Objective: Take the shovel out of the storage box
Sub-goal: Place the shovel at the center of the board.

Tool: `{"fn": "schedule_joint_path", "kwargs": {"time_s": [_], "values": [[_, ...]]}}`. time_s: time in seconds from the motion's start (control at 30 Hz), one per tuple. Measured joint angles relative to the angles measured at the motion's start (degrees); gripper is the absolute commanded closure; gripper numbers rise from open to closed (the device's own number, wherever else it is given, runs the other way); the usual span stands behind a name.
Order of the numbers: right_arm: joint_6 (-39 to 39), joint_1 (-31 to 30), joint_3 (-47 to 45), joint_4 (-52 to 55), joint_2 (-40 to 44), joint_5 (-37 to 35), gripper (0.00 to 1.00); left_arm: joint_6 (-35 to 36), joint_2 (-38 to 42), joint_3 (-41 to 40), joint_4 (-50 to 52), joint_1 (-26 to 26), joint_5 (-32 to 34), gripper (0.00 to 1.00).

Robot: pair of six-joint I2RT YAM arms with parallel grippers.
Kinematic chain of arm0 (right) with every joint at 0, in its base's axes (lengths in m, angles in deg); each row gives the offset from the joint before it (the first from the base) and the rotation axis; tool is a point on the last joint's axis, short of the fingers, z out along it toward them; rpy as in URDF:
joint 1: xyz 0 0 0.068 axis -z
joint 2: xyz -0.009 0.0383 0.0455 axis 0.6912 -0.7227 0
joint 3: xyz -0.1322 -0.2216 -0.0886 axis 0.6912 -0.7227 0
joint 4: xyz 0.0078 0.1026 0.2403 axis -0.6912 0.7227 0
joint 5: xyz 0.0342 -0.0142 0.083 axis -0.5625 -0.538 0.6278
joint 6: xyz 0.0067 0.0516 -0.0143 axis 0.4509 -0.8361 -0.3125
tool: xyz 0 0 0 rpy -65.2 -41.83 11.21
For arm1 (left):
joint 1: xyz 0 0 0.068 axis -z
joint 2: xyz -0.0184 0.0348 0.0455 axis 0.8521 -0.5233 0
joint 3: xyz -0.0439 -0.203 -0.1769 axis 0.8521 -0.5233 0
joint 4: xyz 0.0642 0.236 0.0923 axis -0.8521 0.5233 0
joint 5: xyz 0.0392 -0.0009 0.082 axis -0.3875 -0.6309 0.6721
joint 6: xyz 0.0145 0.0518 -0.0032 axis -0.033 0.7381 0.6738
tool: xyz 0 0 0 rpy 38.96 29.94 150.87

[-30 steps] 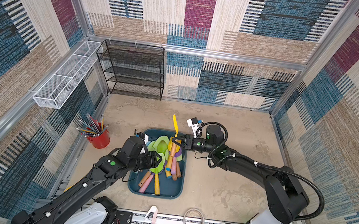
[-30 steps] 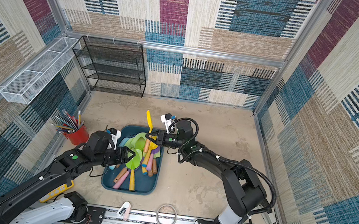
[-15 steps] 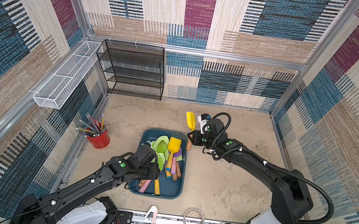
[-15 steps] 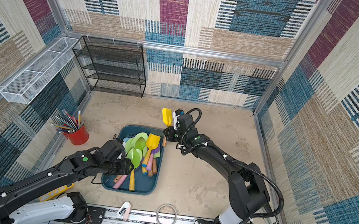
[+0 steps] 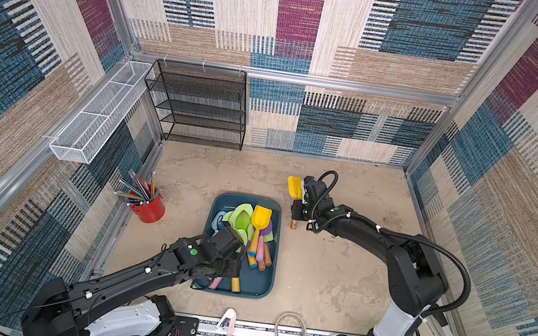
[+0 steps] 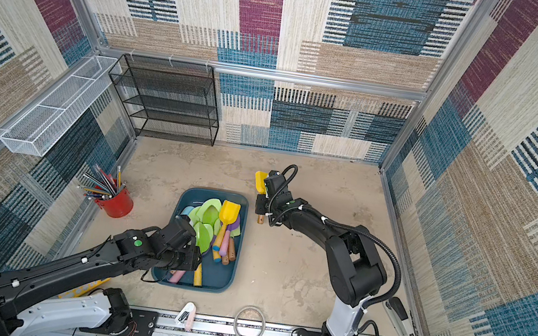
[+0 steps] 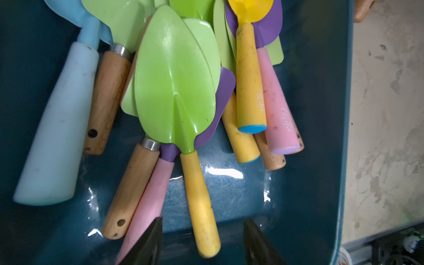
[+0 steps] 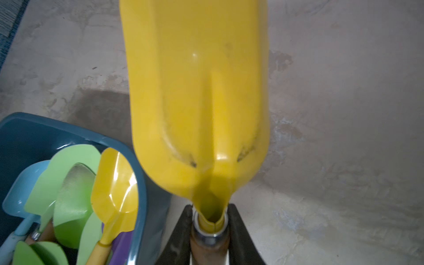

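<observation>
The storage box (image 5: 263,282) sits on the counter (image 5: 334,278) near its middle. It holds a loose heap of small shovels lying across one another. Several have green blades, and one green shovel (image 7: 174,87) with a yellow handle lies on top. A light blue shovel (image 7: 57,137) lies at one side of the heap. A yellow-handled yellow shovel (image 5: 260,216) rests over purple blades (image 7: 223,91) at the other side. Pink and wooden handles stick out from under the pile. A red cup (image 5: 151,210) full of pencils (image 5: 138,188) stands by the left wall, well apart from the box.

The left tool (image 7: 203,219) hangs low over the near end of the box. Its jaws are spread about halfway, one on each side of the green shovel's yellow handle, with a gap showing on both sides. One finger overlaps a pink handle in the wrist view, and whether it touches that handle cannot be told.

The right tool (image 8: 210,206) is pressed together on the wooden-handled yellow shovel (image 8: 197,91), pinching it at the metal collar where blade meets handle. This shovel is out of the box, held above the counter just beside the box's far right corner. Its blade points toward the back wall and its handle end points toward the front.
</observation>
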Motion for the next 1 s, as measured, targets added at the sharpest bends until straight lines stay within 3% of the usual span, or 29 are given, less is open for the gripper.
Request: {"fn": "schedule_joint_path", "kwargs": {"time_s": [0.83, 1.0], "values": [[0.44, 0.37, 12.02, -0.35, -16.52, -2.78, 0.71, -2.47, -0.28, -3.39, -1.97, 3.04, 0.15, 0.4], [0.48, 0.35, 14.45, -0.68, -18.56, -3.67, 0.62, -2.67, -0.81, -3.91, -2.49, 3.43, -0.07, 0.37]]}}
